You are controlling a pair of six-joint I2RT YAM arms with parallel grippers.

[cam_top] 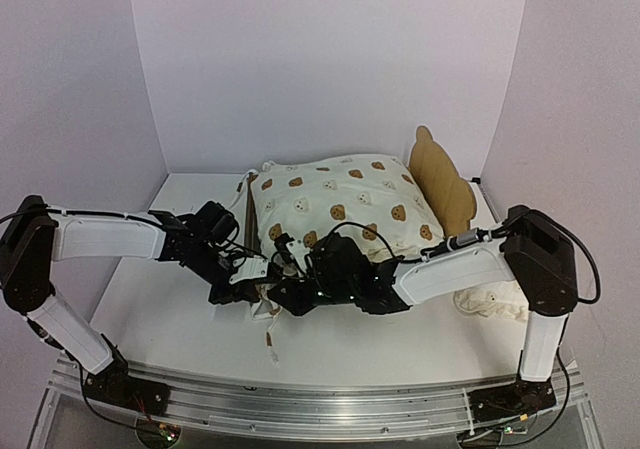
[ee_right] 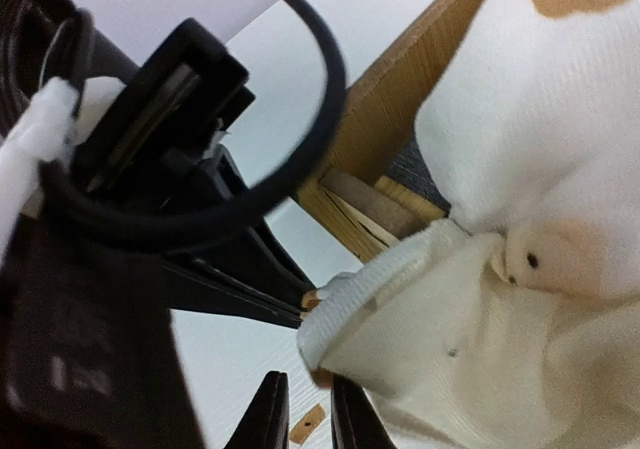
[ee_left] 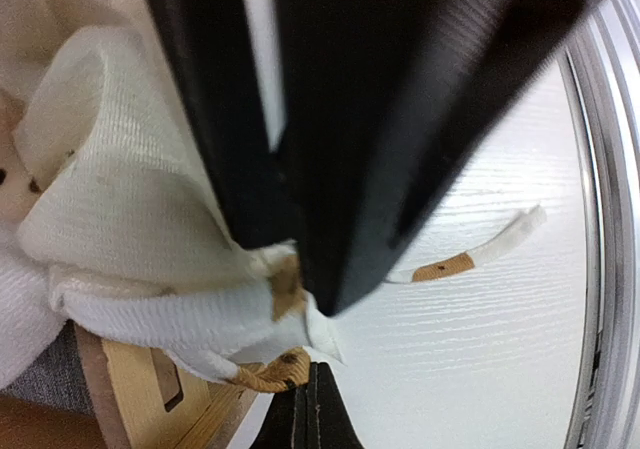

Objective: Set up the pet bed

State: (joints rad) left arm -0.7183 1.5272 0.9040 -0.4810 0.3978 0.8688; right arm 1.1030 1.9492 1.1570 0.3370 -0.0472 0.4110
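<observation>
**A:** The pet bed (cam_top: 440, 174) sits mid-tabletop (cam_top: 160, 314) under its cushion (cam_top: 340, 204), and both arms work at its near left corner. What matters here?

**B:** The tie (ee_left: 445, 266). The left fingers (ee_left: 350, 169) are pinched on it. The right fingers (ee_right: 268, 417) stand narrowly apart, holding nothing, beside the rail (ee_right: 400, 99). The robot should hold the tie taut and loop it round that rail.

**A:** Materials?

**B:** Limp, ribbed cotton against smooth, rigid plywood, and a bear-eared headboard (cam_top: 455, 204).
</observation>
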